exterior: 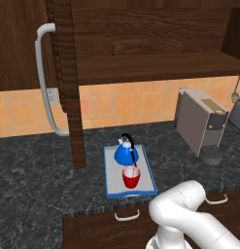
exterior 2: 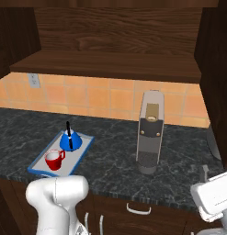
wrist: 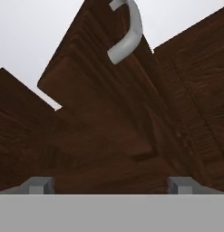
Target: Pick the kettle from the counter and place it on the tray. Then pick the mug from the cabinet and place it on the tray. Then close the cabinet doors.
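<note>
The blue kettle (exterior: 125,152) (exterior 2: 69,141) stands at the far end of the blue-rimmed tray (exterior: 111,190) (exterior 2: 83,148) on the dark counter (exterior: 34,170). The red mug (exterior: 131,177) (exterior 2: 54,159) stands upright just in front of it on the same tray. The cabinet (exterior: 150,63) (exterior 2: 105,64) is open. Its left door (exterior: 68,82) swings out edge-on, showing a grey bar handle (exterior: 43,82). The right door (exterior 2: 218,87) runs down the right edge of the right base view. In the hand view my gripper (wrist: 111,185) is open, fingertips (wrist: 38,185) wide apart, close to a dark wood door panel (wrist: 109,127) with a grey handle (wrist: 127,34).
A beige coffee machine (exterior: 199,121) (exterior 2: 150,131) stands on the counter right of the tray. Wood drawer fronts with small handles (exterior: 127,215) (exterior 2: 138,209) run below the counter edge. An orange tiled wall with an outlet (exterior 2: 34,80) is behind.
</note>
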Available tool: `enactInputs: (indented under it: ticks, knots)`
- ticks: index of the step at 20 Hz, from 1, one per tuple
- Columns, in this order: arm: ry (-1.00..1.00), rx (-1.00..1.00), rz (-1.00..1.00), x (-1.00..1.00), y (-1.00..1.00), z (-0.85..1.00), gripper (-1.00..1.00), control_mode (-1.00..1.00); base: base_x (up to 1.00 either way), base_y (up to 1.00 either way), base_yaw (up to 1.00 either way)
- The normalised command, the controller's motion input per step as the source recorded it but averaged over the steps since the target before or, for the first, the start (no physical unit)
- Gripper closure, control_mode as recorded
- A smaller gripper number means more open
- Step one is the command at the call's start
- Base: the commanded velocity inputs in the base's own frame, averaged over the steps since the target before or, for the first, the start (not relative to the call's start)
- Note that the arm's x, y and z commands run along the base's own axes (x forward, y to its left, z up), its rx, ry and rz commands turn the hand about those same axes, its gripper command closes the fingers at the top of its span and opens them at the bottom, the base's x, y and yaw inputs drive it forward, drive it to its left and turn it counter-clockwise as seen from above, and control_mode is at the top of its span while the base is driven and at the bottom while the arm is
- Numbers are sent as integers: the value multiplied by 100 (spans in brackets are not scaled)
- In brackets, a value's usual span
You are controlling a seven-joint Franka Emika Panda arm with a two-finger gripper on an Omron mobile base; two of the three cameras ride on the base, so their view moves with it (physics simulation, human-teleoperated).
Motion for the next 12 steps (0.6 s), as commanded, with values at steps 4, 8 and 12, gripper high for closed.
enactInputs:
  ticks: [4, 8, 12]
  knots:
    - [0, -1, -12, 3, -33, 44, -100, -100, 0, 0, 0]
    - [-1, -15, -10, -1, -5, 55, -100, -100, 0, 0, 0]
    - [0, -35, -1, 0, 50, 39, -100, -100, 0, 0, 0]
